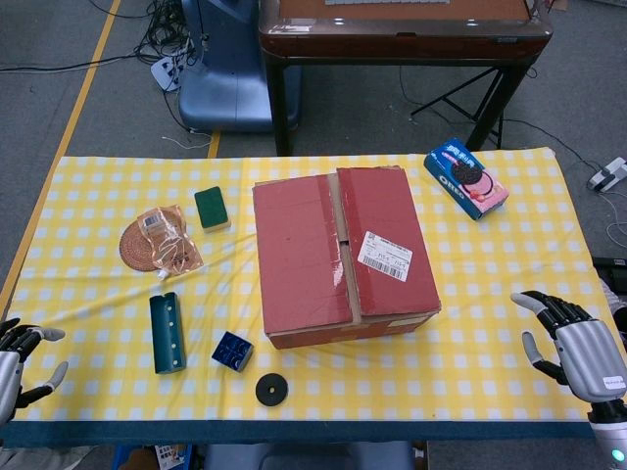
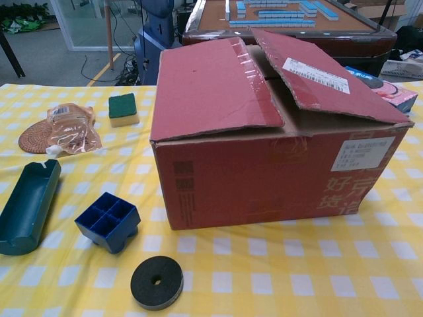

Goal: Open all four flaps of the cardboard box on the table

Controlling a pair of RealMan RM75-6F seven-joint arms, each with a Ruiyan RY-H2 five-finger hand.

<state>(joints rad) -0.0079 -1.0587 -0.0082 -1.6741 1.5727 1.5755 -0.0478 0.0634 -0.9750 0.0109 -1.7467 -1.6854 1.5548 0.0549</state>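
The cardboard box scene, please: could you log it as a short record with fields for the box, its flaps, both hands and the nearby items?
box: red cardboard box at the middle of the yellow checked table
flaps: two top flaps down, slightly lifted; right flap carries a white label
left hand: open, at the near left table edge, apart from the box
right hand: open, at the near right edge, apart from the box
nearby: blue block, black disc, green sponge, cookie pack

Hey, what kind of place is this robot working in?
Probably a lab or workshop: grey floor with loose cables, a power strip, and a yellow checked tablecloth laid with assorted test props.
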